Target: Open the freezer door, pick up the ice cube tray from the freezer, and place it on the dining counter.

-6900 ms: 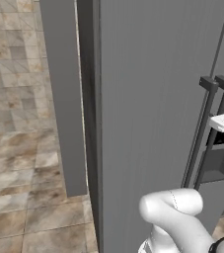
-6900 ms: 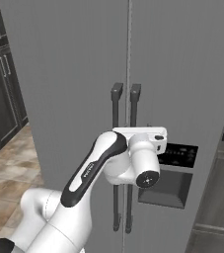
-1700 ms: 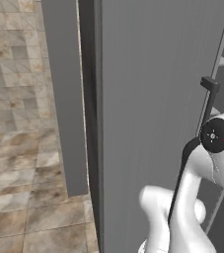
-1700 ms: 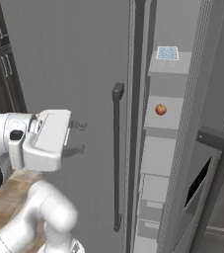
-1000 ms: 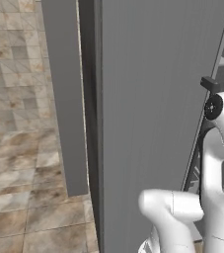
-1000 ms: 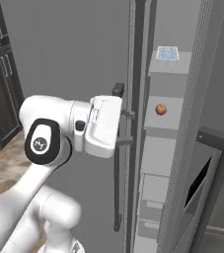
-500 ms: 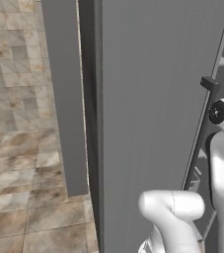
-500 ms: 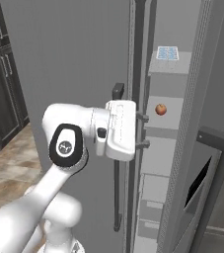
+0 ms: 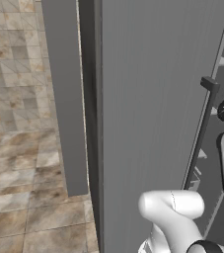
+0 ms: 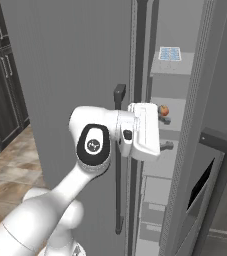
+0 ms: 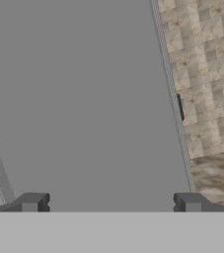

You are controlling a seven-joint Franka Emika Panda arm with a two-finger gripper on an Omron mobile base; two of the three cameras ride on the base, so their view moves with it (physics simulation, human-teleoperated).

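Note:
The freezer door (image 10: 205, 186) stands swung open at the right, its dark bar handle (image 10: 219, 141) facing me. Inside the freezer (image 10: 170, 150), the ice cube tray (image 10: 169, 53) lies on the top shelf, white with pale blue cells. My gripper (image 10: 166, 133) is open and empty, well below the tray, at the mouth of the opening and level with a small red fruit (image 10: 163, 110). In the hand view the fingertips (image 11: 32, 202) stand wide apart before a flat grey panel (image 11: 84, 99). The dining counter is out of view.
The neighbouring door (image 10: 70, 75) stays shut, its dark handle (image 10: 119, 150) just behind my hand; it also shows as a wide grey panel (image 9: 153, 99). Dark cabinets (image 10: 0, 75) stand at the left. A narrow grey side panel (image 9: 64, 89) rises over the tiled floor (image 9: 19, 148).
My hand has swung right, from in front of the shut door, past its handle, to the edge of the freezer opening. The gripper stays open. The tray has not moved.

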